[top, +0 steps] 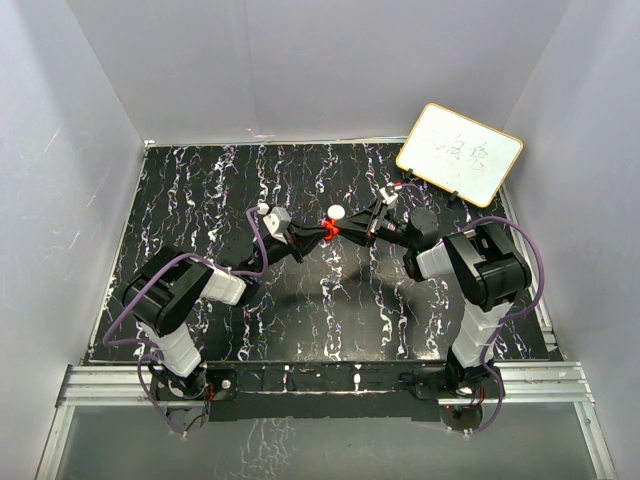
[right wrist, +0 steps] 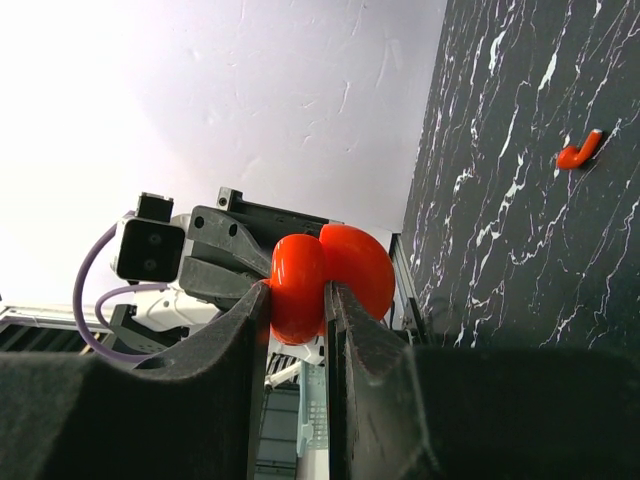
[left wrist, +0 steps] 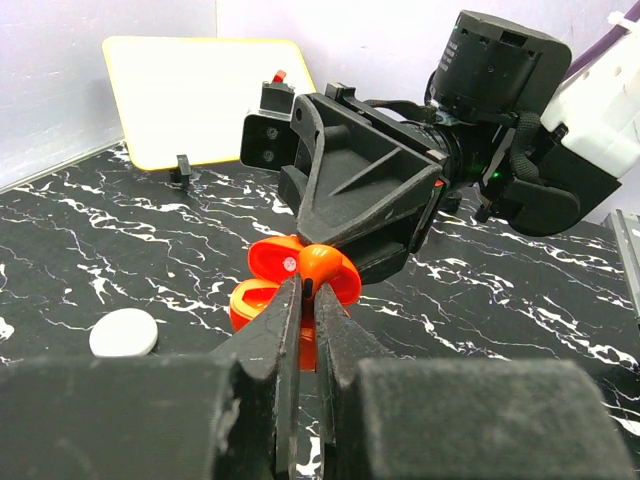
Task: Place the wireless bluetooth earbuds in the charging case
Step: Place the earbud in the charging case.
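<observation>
Orange-red and hinged open, the charging case [top: 328, 232] is held over the middle of the black marbled table [top: 200, 200]. Both arms stretch inward from their own sides and meet there tip to tip. The right gripper [right wrist: 297, 290], rolled onto its side, pinches the case between its pads. The left gripper [left wrist: 308, 290] has its fingers pressed together at the case's rim, nipping something thin. One red earbud [right wrist: 578, 152] lies on the table, well apart from the case.
</observation>
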Tool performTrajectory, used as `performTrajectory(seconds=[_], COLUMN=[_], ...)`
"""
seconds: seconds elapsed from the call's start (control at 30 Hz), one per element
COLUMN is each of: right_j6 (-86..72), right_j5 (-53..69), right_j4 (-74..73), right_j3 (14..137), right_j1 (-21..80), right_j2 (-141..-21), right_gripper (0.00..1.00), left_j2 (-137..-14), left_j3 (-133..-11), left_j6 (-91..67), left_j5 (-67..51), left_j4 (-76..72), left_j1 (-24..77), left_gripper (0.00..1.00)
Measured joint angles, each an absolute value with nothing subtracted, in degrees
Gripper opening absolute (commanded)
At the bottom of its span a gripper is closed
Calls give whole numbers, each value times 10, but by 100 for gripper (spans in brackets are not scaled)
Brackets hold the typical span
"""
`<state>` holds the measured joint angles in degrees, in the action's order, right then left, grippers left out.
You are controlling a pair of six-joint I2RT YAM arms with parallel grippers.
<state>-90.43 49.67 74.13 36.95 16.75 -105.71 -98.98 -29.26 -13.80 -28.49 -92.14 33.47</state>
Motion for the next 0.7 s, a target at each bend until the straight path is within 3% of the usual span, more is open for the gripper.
performTrajectory(seconds=[0.7], right_j6=[-916], right_j5=[498], right_j4=[756], right_j3=[366], right_j1=[168], right_j2=[-1062], right_gripper=[0], left_j2=[-992], left_j3=[-293], left_j6=[-130], left_j5=[-281], left_j4=[-921], left_j1=[331], left_gripper=[0])
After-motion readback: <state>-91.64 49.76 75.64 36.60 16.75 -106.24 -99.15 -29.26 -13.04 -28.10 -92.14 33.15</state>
